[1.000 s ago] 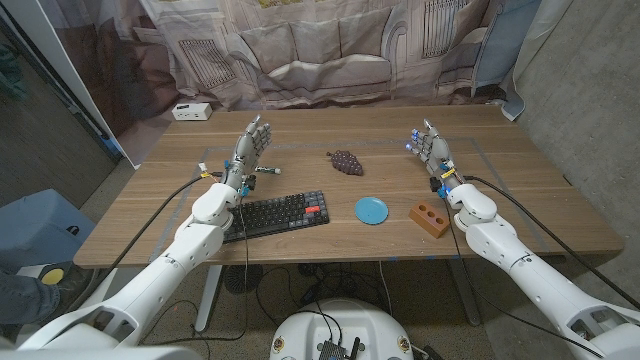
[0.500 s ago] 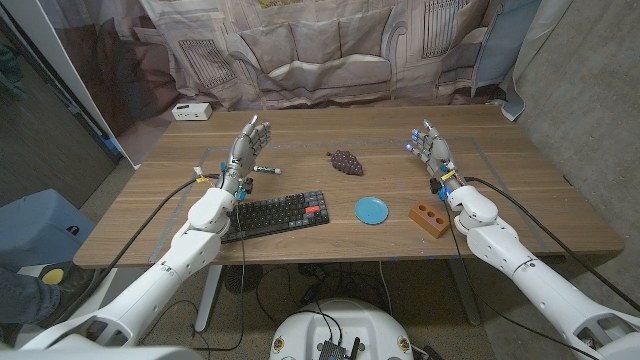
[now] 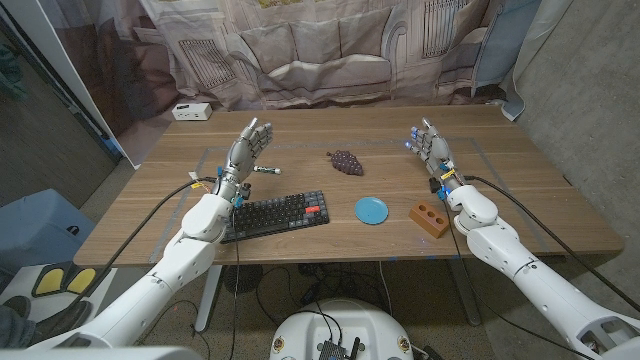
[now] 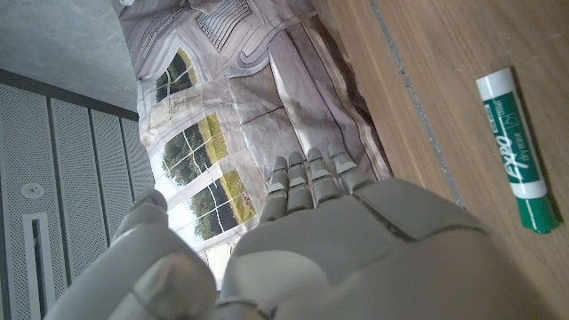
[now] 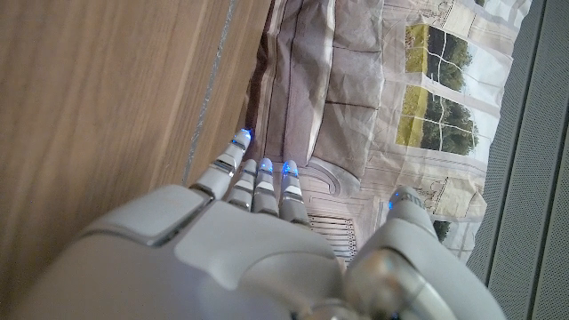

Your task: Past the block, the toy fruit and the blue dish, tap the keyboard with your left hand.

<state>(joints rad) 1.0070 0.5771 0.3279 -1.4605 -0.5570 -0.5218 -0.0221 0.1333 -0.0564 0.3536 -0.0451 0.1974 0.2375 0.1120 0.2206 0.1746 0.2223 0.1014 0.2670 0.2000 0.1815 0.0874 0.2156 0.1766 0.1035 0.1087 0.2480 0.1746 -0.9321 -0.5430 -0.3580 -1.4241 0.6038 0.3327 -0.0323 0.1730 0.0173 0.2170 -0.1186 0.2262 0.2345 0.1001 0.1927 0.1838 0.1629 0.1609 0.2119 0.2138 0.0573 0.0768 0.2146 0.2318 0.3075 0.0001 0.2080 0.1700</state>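
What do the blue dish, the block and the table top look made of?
Blue dish: likely plastic, uniform flat colour, slight sheen. Block: probably wood, reddish-brown with three drilled holes; grain too small to confirm. Table: wood or wood-look laminate, visible grain, matte.

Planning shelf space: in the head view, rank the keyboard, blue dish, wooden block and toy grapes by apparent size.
1. keyboard, clearly largest.
2. blue dish.
3. wooden block and toy grapes look about alike; the grapes lie farther away, so I won't rank them.
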